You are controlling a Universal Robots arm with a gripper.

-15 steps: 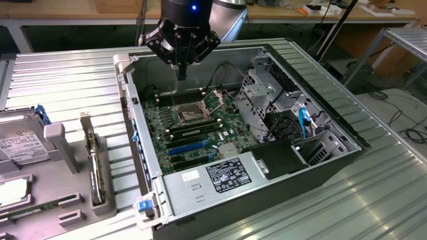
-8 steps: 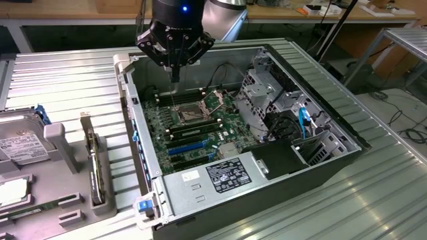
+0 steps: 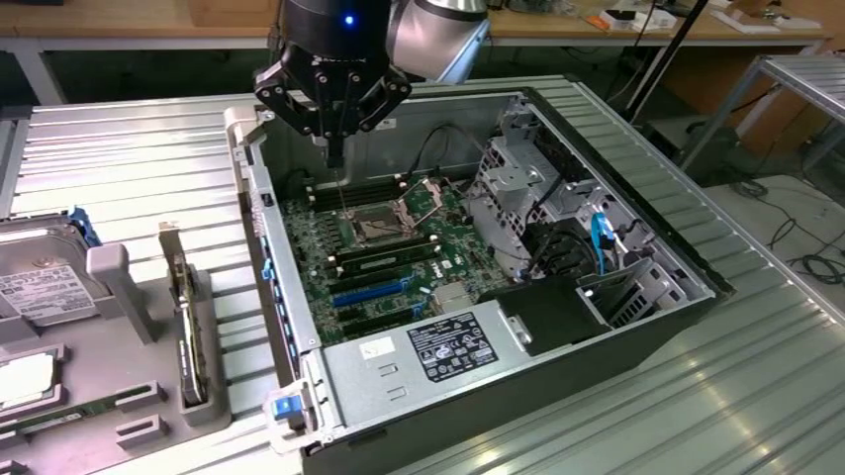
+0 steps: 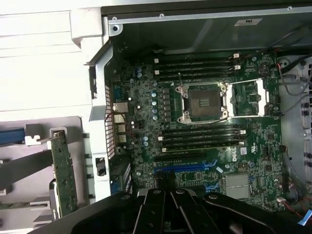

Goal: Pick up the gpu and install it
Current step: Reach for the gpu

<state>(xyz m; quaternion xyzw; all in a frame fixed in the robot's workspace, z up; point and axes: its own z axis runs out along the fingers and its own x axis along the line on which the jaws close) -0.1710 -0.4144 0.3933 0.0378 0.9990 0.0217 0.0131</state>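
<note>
Exterior view gives us the gripper (image 3: 334,158) hanging over the open computer case (image 3: 528,406), its two fingers (image 3: 331,144) pressed together into one narrow tip with nothing between them. We see that tip above the far part of the motherboard (image 3: 317,233), just beyond the processor socket (image 3: 383,226) and close to the case's far wall.

We find the gpu (image 3: 193,332) outside the case, standing on its long edge in a grey holder (image 3: 133,396) on the ribbed metal table (image 3: 133,148). It sits well apart from the fingers, off to the exterior view's left and nearer the camera, with the case's side wall between the two. A hard drive (image 3: 34,292) lies on the same holder, further to the exterior view's left.

From the wrist view we make out the card's green board (image 4: 64,175) upright beside the case wall, while the blue slot (image 4: 183,167) on the motherboard lies inside.
</note>
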